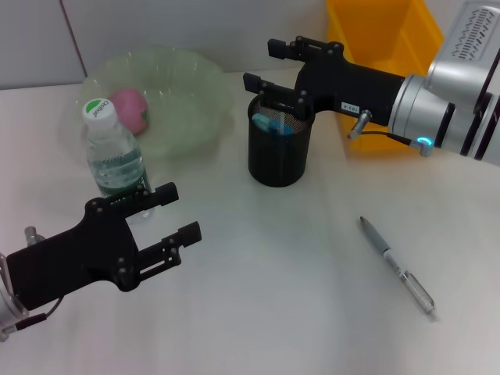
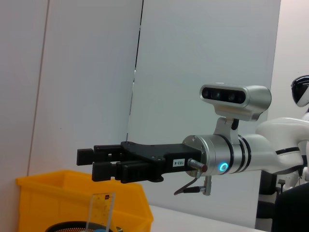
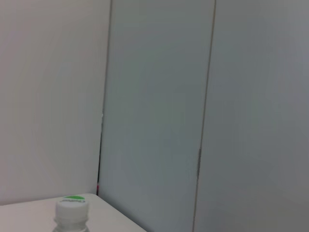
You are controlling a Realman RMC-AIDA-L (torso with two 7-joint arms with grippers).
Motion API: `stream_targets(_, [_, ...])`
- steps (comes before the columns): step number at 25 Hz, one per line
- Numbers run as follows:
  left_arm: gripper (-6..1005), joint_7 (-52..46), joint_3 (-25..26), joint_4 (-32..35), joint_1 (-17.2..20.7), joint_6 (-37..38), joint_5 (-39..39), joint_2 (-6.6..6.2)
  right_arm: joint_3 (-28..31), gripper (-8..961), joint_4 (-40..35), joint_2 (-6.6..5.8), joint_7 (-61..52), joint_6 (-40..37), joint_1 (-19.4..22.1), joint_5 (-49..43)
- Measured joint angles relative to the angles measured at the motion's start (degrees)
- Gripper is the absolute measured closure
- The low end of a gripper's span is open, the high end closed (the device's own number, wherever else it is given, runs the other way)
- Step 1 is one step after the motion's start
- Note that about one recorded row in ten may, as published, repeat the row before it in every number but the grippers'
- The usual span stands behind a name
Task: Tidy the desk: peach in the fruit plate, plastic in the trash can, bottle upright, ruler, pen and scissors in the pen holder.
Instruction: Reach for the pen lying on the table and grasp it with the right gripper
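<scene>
Even, bright overhead light fills the head view; the white desk point(image 1: 312, 312) is slightly washed out. Soft shadows sit close under the holder point(image 1: 280, 148) and the pen point(image 1: 396, 266), falling toward 6 o'clock. Both wrist views are dimmer and greyish. The bottle point(image 3: 71, 213) cap looks soft, out of focus.

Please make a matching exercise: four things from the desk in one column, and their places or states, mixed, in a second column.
Things:
1. peach
2. bottle
3. pen
4. right tool

Places or states:
A. lying flat on the desk, near the robot's right side
B. above the black pen holder
C. inside the green fruit plate
D. standing upright, cap on, in front of the plate

Pairs: 1-C, 2-D, 3-A, 4-B
</scene>
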State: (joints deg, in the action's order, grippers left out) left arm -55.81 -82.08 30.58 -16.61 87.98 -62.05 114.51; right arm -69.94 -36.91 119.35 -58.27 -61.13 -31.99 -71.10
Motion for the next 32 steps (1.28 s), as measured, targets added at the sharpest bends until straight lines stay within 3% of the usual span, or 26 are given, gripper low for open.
stream_targets(6, [354, 0.0, 0.0, -0.08, 0.04, -0.11, -0.03, -0.01, 0.11, 300, -0.48, 0.02, 0.0, -1.25, 0.75, 1.7])
stream_targets(11, [355, 0.0, 0.0, -0.17, 0.07, -0.08, -0.1, 0.02, 0.9, 301, -1.67, -0.18, -0.05, -6.23, 2.86, 6.02])
stream_targets(24, [355, -0.88, 0.0, -0.15, 0.0, 0.38, -0.18, -0.23, 5.46, 166, -2.23, -0.09, -0.68, -19.56, 5.15, 8.48])
stream_targets(32, [355, -1.36, 0.0, 0.18, -0.01, 0.44, -0.18, -0.33, 7.17, 129, -2.91, -0.34, -3.09, -21.44, 6.03, 8.02])
